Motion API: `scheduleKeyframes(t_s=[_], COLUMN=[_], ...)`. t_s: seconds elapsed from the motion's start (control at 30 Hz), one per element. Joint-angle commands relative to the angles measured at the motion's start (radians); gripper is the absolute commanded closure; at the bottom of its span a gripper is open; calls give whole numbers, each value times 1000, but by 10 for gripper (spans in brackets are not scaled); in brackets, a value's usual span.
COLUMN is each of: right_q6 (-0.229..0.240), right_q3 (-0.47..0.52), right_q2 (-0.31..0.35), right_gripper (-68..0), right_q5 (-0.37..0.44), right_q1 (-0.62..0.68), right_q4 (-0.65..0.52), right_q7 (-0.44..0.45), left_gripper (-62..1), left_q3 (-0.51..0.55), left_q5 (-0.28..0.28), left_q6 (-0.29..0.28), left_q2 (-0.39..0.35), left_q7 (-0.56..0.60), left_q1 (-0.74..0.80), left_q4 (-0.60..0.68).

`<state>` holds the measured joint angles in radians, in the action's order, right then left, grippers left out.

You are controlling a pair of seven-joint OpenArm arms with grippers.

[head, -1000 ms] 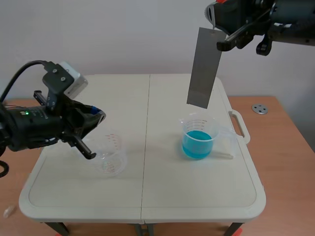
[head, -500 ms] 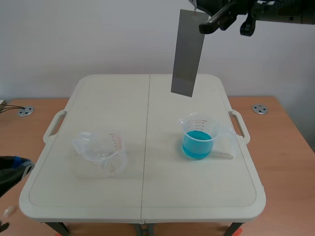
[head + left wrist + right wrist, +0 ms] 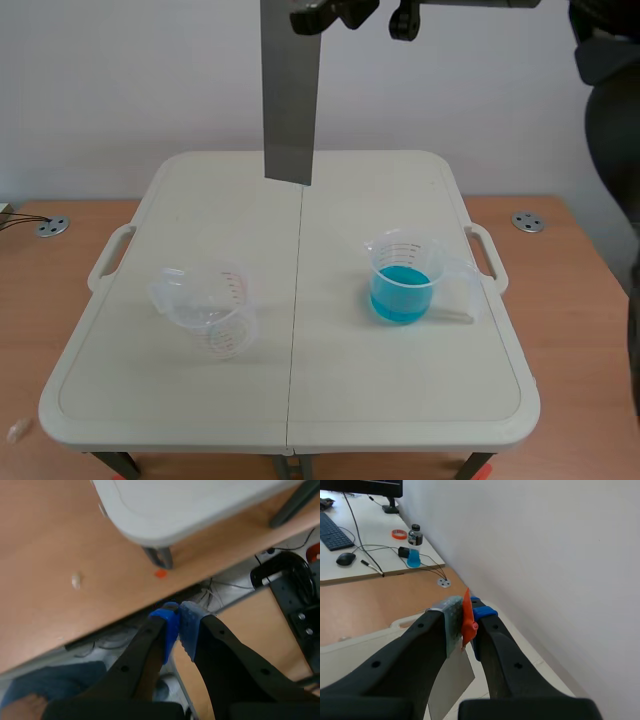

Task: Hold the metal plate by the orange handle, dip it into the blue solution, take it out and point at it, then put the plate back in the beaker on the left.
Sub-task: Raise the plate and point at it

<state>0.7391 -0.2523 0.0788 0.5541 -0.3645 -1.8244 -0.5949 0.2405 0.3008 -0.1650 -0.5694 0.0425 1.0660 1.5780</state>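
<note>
White table (image 3: pixel 400 400), pale wall behind. Metal plate (image 3: pixel 290 100) now further left than before, hanging high over table's far middle. Right gripper (image 3: pixel 464 617) clamped on orange handle (image 3: pixel 468 622). Left gripper (image 3: pixel 177 625) gone from scene, pads together on nothing, off table's near left corner. Count: one plate; two beakers, empty beaker (image 3: pixel 215 315) left, blue-solution beaker (image 3: pixel 403 280) right.

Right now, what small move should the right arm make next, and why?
Probably swing the metal plate left and toward the robot, over the empty beaker. The right gripper is shut on the orange handle, and the plate hangs high, left of the blue solution, not yet over that beaker.
</note>
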Motion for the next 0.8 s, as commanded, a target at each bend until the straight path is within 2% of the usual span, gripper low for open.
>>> scheduleKeyframes(t_s=[0.0,0.2,0.37,0.57,0.77], right_q6=[6,2,2,2,2], right_q3=[-14,-80,-135,-183,-213], right_q2=[-17,-76,-126,-172,-204], right_gripper=[-13,-13,-13,-13,-13], right_q5=[-1,-26,-35,-59,-79], right_q1=[-33,-53,-54,-54,-54], right_q4=[-18,-13,0,56,124], right_q7=[8,0,-8,-9,-8], left_gripper=[-19,-18,-18,-19,-18], left_q3=[-8,-8,-13,-20,-31], left_q5=[-13,-78,-112,-111,-111], left_q6=[-3,-5,-6,-14,-14], left_q2=[44,201,291,341,345], left_q7=[13,10,10,11,11], left_q1=[13,19,18,11,11], left_q4=[-3,-63,-120,-183,-207])
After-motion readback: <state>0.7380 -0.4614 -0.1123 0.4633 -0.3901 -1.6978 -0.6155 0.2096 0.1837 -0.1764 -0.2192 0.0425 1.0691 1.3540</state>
